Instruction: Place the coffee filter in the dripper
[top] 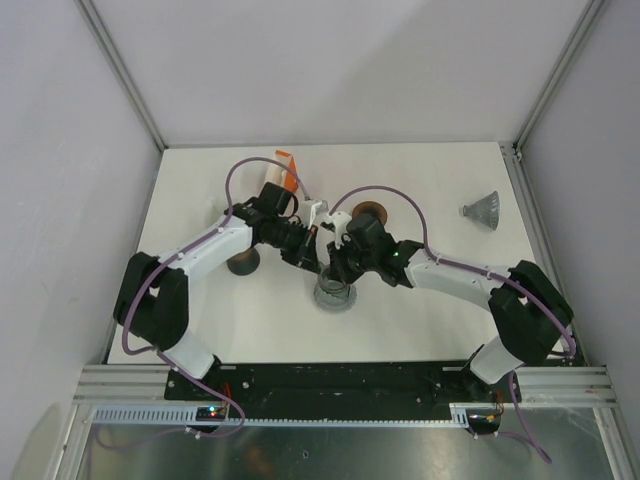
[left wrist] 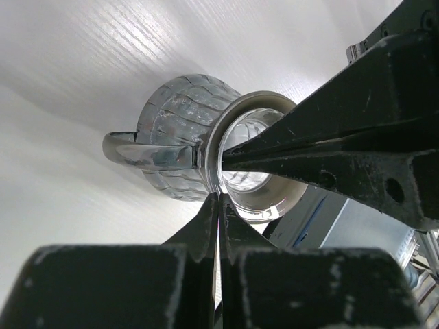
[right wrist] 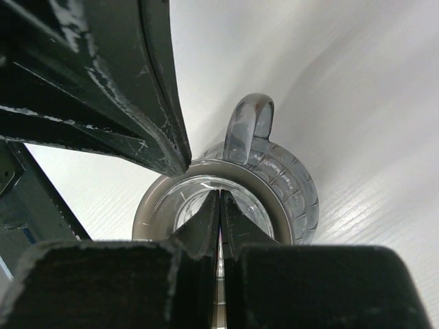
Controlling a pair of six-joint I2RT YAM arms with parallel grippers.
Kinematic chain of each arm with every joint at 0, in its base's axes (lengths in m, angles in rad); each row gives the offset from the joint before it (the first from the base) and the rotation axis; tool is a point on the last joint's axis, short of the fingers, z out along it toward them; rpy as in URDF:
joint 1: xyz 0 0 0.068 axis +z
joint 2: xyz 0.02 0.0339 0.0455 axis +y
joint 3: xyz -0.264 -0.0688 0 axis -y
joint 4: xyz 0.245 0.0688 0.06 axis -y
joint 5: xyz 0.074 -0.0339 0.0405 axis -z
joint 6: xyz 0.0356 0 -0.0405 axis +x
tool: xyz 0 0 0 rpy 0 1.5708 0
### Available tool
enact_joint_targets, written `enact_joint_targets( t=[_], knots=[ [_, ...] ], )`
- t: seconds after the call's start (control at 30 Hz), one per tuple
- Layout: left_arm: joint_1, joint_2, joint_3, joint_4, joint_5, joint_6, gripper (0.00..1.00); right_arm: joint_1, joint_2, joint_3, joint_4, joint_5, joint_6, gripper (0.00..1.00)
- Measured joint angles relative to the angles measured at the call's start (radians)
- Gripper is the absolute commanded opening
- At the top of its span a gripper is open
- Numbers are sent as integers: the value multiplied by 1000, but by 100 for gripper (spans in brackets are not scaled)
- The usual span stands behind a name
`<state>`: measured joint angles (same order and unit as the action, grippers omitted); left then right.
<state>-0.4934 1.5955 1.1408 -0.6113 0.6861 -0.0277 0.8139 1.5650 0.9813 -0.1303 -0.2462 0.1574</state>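
At the middle of the bench, the left tool and right tool hover clenched and empty at the dripper rim. The grey cone filter lies well apart, far right, so placing it seems not yet begun.

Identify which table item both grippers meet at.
The glass dripper, centre, with a handle and grey ring; the grey cone lies alone at far right.

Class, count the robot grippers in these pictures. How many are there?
2. The left gripper, shut, has its tips at the rim of the glass dripper; the right gripper, shut, points into its mouth. None looks hidden.
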Motion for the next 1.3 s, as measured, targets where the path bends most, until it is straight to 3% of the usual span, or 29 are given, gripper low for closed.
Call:
enact_joint_targets(
  t=[0.33,0.5,0.67,0.8,0.97,1.13,1.3],
  knots=[
    [1,6,16,-14,-11,1,0,-3,-6,-29,67,6,-1,1],
    [0,6,52,-19,-10,1,2,-5,-40,-31,29,32,-18,10],
    [0,6,77,-19,-10,1,8,-8,-120,-25,-10,27,-40,28],
    [1,6,81,-19,-11,1,16,-17,-187,-11,-23,11,-48,36],
    [1,18,104,-22,-10,2,28,-41,-220,-1,-69,23,-15,56],
    [1,30,114,-19,-10,3,36,-71,-237,-12,-122,52,56,60],
    [1,42,114,-19,-12,6,39,-84,-249,-52,-126,63,140,60]
  ],
)
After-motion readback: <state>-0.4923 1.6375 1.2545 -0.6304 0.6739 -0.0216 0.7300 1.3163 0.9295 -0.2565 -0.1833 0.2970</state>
